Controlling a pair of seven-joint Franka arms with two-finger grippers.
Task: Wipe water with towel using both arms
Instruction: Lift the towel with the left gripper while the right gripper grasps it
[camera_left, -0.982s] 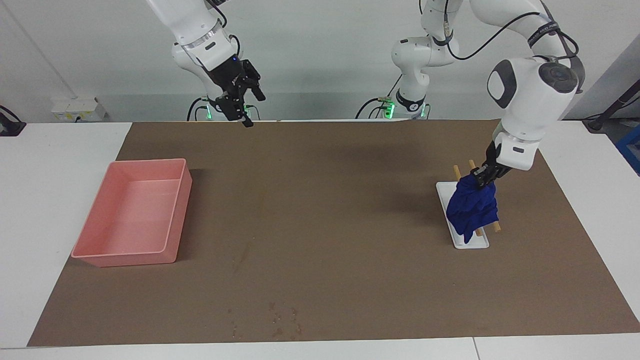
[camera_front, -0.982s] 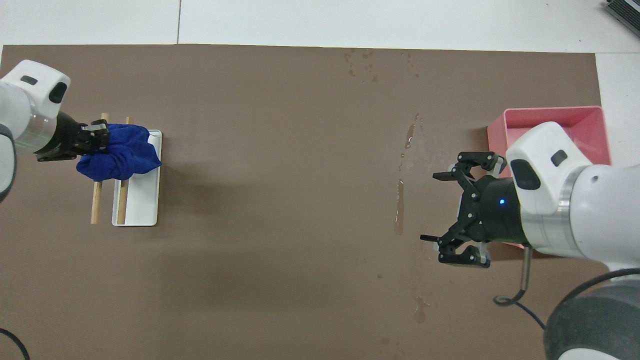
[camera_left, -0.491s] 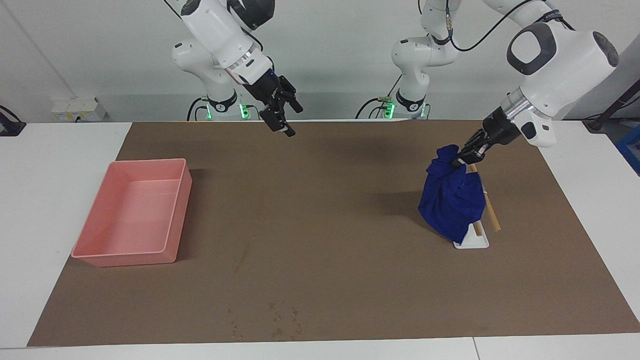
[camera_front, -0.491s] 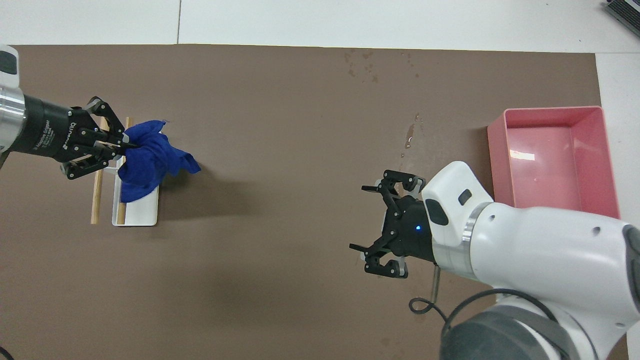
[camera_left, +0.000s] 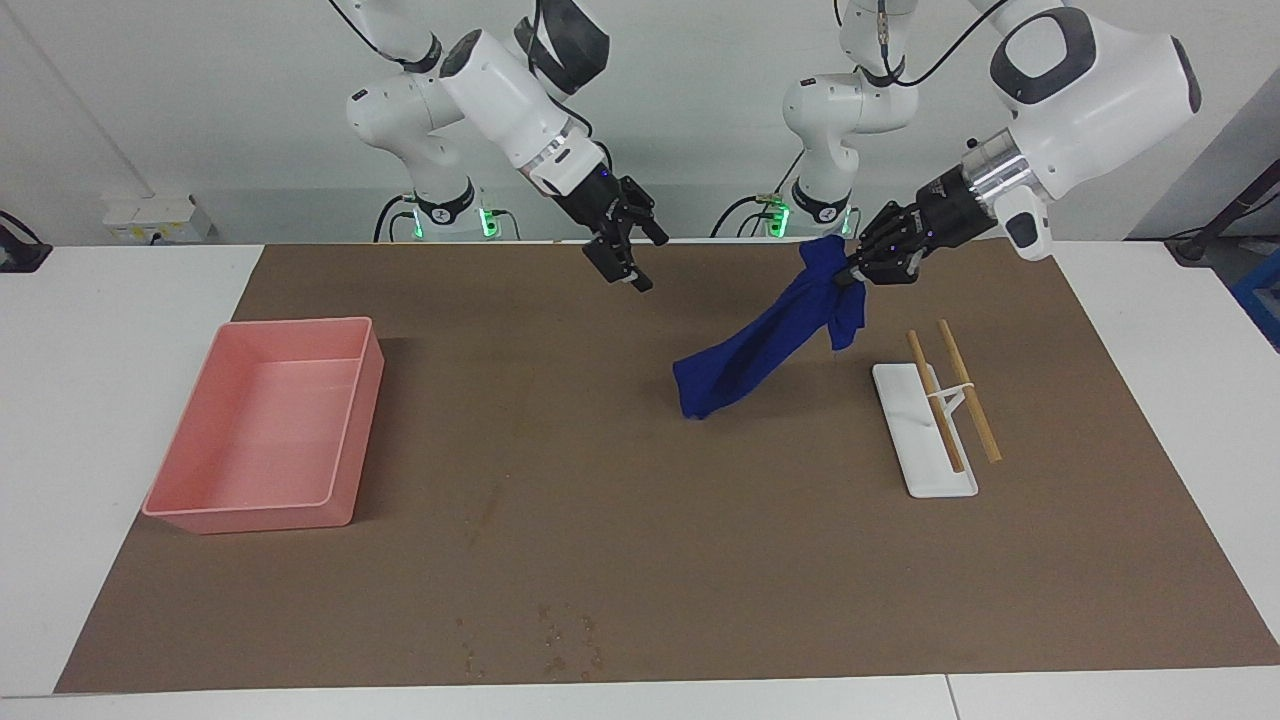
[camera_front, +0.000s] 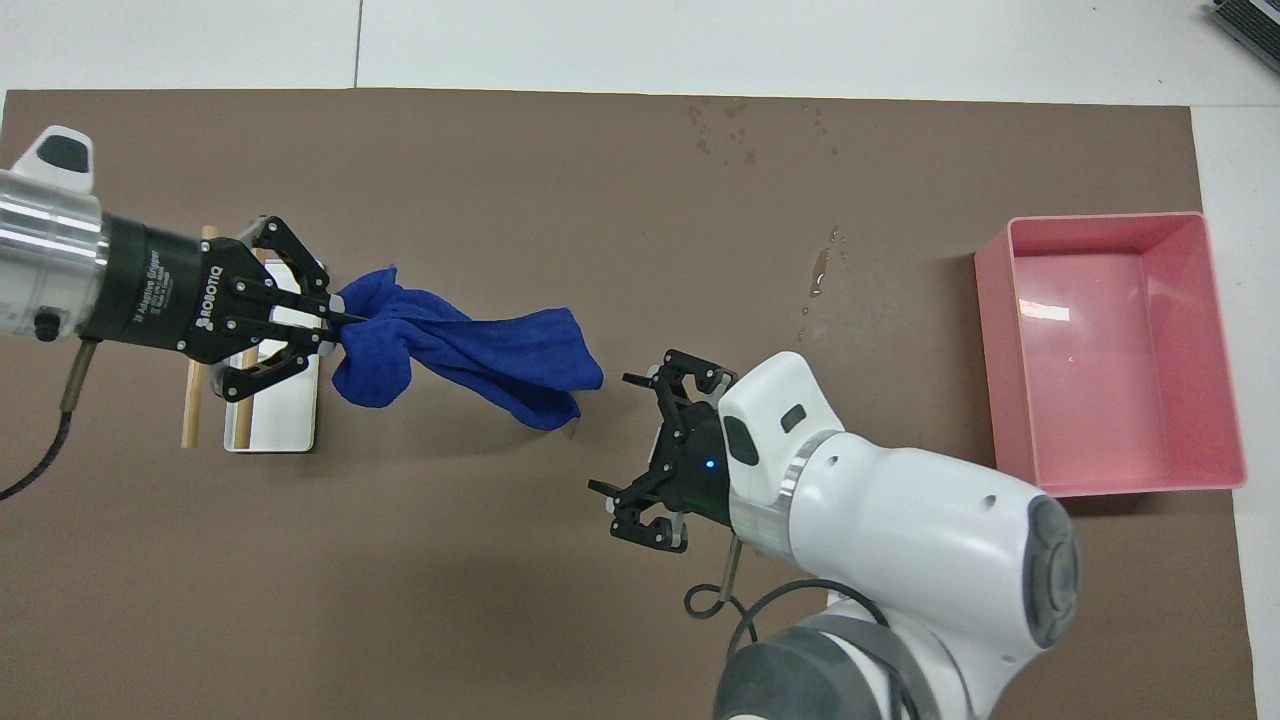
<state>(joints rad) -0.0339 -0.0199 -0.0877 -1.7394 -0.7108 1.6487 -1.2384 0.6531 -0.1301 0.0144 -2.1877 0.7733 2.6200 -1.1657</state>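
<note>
1. Right now the small deep-blue soft cloth towel (camera_left: 765, 342) (camera_front: 470, 352) hangs in the air over the brown mat (camera_left: 640, 540), one bunched end pinched, the loose end trailing toward the worktop's middle.
2. The left black pincer (camera_left: 858, 273) (camera_front: 335, 320) is clamped tight on that bunched end, raised well above the white flat stand with two wooden rods (camera_left: 935, 425) (camera_front: 262, 400).
3. The right black pincer (camera_left: 640, 262) (camera_front: 625, 448) hovers spread wide, gripping nothing, just beside the towel's loose end.
4. Water streaks (camera_front: 820, 275) lie on the mat between the towel and the pink rectangular plastic tray (camera_left: 270, 425) (camera_front: 1110, 350).
5. Smaller droplets (camera_left: 560, 640) (camera_front: 730, 125) speckle the mat's edge farthest from the robots.
</note>
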